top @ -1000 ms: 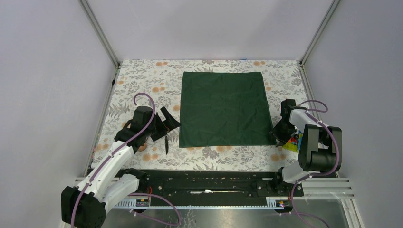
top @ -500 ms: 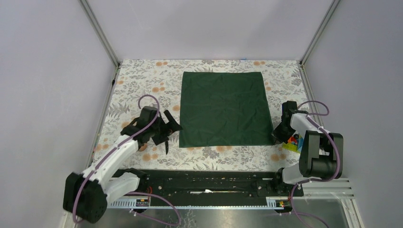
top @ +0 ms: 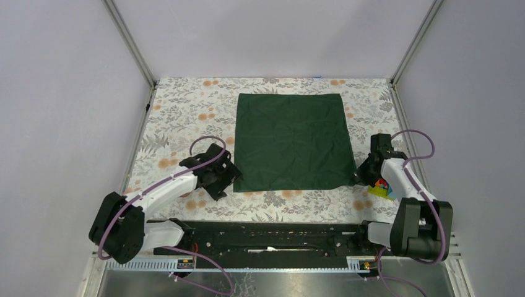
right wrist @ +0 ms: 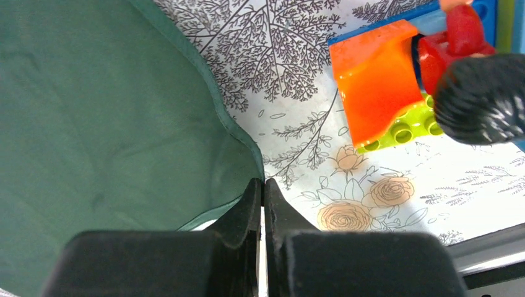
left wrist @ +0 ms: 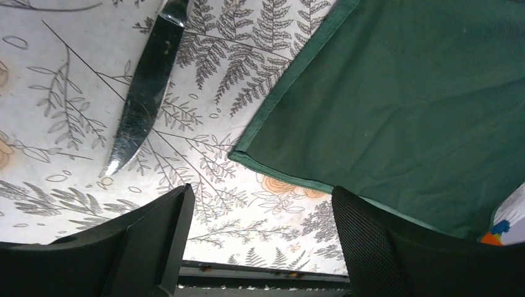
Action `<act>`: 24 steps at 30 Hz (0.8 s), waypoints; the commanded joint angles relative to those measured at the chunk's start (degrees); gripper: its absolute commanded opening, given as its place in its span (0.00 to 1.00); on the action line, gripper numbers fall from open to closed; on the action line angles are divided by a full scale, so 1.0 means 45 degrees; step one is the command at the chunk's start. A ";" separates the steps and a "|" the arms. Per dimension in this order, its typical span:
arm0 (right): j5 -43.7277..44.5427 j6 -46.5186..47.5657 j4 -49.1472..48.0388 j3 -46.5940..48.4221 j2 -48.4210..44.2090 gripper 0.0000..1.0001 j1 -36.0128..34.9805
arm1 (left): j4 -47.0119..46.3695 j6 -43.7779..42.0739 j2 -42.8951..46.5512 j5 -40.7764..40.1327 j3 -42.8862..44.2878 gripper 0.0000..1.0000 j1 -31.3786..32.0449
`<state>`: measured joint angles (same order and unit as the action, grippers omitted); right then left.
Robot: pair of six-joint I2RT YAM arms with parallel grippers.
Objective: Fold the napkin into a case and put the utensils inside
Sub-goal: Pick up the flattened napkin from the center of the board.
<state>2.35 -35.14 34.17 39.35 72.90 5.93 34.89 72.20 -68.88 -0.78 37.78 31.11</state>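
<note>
Pale lilac walls (top: pixel 62 93) close in on three sides, metal frame posts (top: pixel 130 43) run up the back corners, and the counter (top: pixel 384 105) is dressed in a grey-and-orange floral tablecloth (top: pixel 186 111). Dead centre lies the napkin (top: pixel 291 141), dark green, spread flat and unfolded.

Over to the left: the left end effector (left wrist: pixel 260 198) hangs low at the napkin's near-left corner, its jaws wide apart and holding nothing, the hemmed corner lying just beyond the gap. The black knife (left wrist: pixel 145 93) lies on the tablecloth just beside that corner, clear of the napkin.

On the right, the right end effector (right wrist: pixel 261 185) has its jaws pressed together on the napkin's near-right corner, and the cloth ripples up around the pinch. Bright toy blocks (right wrist: pixel 377 86) sit just outside it, near the counter's right edge.
</note>
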 commanded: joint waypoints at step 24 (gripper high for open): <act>-0.2050 0.0810 -0.0644 -0.0354 -0.2448 0.00 -0.0088 | 0.1452 0.4346 -0.2712 -0.2255 0.1666 0.59 0.1460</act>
<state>-6.20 -32.84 32.36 38.35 62.83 5.89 37.95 86.91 -78.32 -8.88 41.76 37.08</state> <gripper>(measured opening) 0.020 0.612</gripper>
